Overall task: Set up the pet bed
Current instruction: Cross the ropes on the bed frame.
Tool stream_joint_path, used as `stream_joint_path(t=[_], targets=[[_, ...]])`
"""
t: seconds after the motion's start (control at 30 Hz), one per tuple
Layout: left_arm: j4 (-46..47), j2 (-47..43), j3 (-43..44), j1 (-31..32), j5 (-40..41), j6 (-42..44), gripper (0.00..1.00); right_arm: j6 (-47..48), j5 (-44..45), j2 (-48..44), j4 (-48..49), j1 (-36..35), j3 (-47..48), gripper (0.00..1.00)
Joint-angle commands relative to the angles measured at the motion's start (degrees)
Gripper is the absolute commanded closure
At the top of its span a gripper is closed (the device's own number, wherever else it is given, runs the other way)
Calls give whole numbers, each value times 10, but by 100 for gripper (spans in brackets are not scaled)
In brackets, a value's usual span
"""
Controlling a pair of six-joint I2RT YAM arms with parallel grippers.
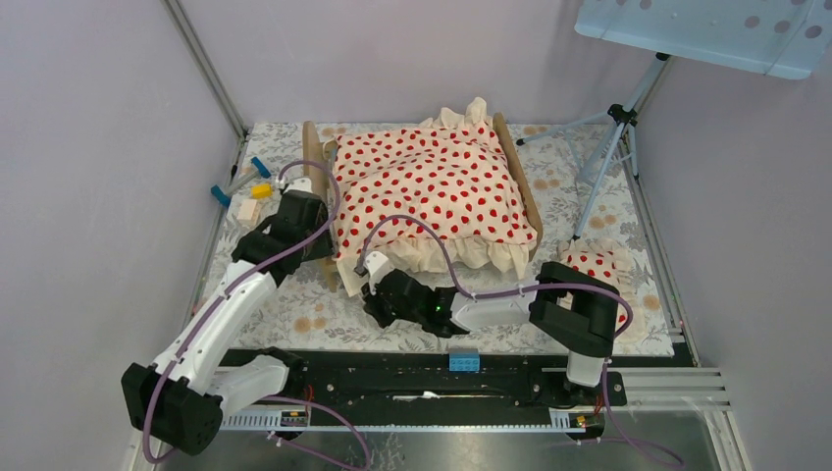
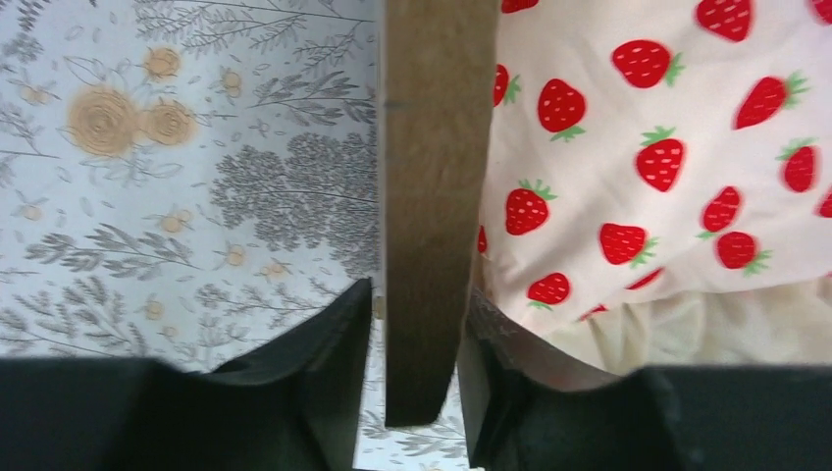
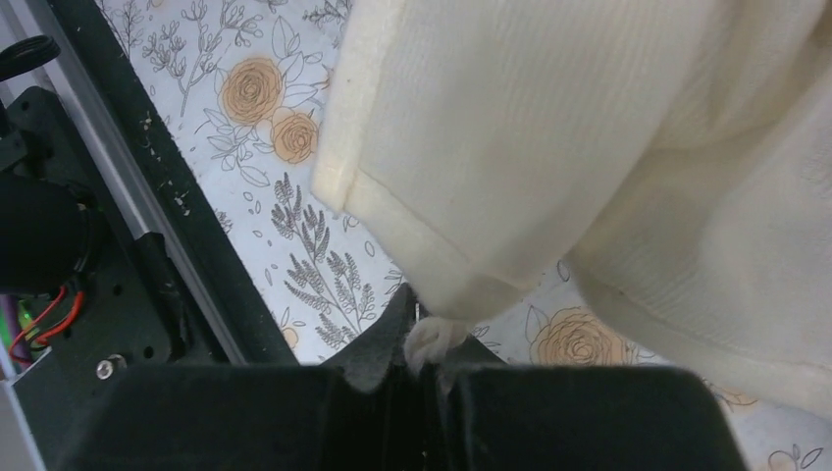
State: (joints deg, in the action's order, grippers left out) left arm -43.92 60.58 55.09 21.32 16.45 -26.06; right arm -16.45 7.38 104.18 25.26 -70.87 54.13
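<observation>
The pet bed (image 1: 520,182) sits on the table (image 1: 324,314), right in front of both tools. The strawberry blanket (image 1: 432,182) is spread over it and covers nearly the whole top, so the mattress is hidden. That part of the job looks mostly done.

The left tool (image 2: 414,314) has one finger on each side of the bed's wooden side (image 2: 427,196). The fingers are very close to the wood, but they are not squeezing it. I cannot tell if they are letting go.

The right tool (image 3: 417,343) is clenched on a little bit of the blanket's cream edge, which hangs just above it and spills past the near end of the bed. I think it is tugging that edge to make it neat.

The small pillow (image 1: 594,265) lies on the table, well off to the right of the right tool and partly behind its arm. It is not yet on the bed.

So what is left, I think, is to smooth the blanket and put the pillow on the bed.
</observation>
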Motion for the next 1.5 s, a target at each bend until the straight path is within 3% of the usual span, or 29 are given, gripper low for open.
stream_joint_path(t=[0.0, 0.17, 0.47, 0.73, 0.87, 1.17, 1.47], targets=[[39, -53, 1, -1, -24, -38, 55, -46, -30, -8, -93, 8, 51, 100], [14, -129, -5, -1, -49, -85, 51, -94, -47, 0, -119, 26, 74, 100], [8, -258, -132, -1, -156, -208, 83, -139, -95, -15, -128, 39, 69, 100], [58, -242, -208, -1, -208, -237, 95, -153, -117, -22, -117, 44, 60, 100], [87, -203, -223, 0, -220, -239, 92, -153, -121, -23, -119, 45, 64, 100], [180, -148, -278, 5, -235, -261, 69, -153, -122, -24, -117, 45, 63, 100], [232, -137, -310, 10, -262, -281, 62, -156, -130, -19, -109, 45, 63, 100]])
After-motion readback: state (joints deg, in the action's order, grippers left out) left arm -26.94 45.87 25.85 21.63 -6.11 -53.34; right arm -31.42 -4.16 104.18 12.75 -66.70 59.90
